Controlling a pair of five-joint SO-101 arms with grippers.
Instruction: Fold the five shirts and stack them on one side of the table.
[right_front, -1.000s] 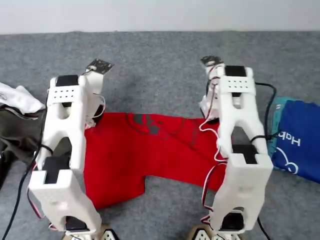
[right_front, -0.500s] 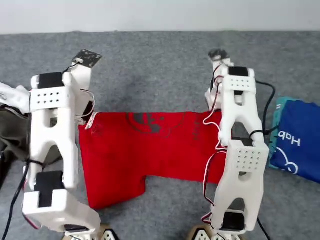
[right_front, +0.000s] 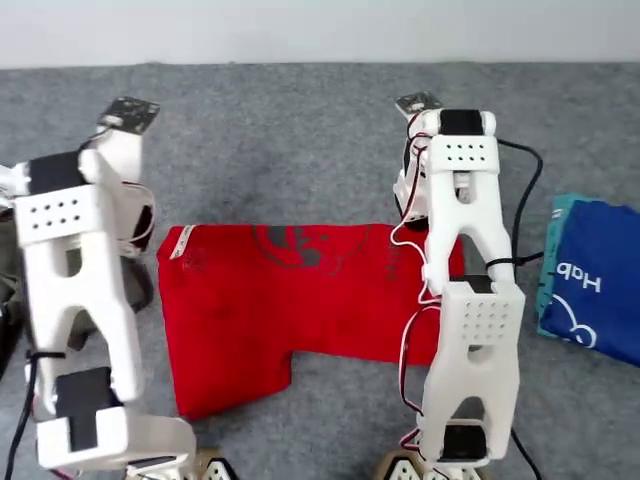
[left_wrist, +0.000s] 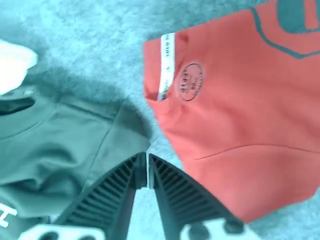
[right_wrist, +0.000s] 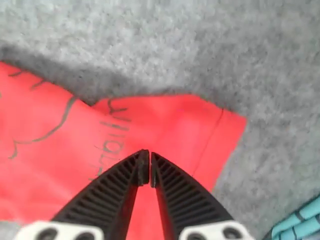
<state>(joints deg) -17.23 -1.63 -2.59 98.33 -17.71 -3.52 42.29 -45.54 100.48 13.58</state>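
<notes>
On the table (right_front: 300, 130), your red shirt (right_front: 290, 290) lies with its long axis running arm to arm. Your right gripper (right_wrist: 146, 167), pressed together and empty, hangs over the shirt's right end. Your left gripper (left_wrist: 146, 172), likewise closed, is just off its left edge.

A grey, fuzzy, felt-like table covering (right_front: 300, 130) spreads across the whole work surface. Along its far edge runs a plain pale wall (right_front: 320, 30). Even light leaves soft shadows on the covering.
</notes>
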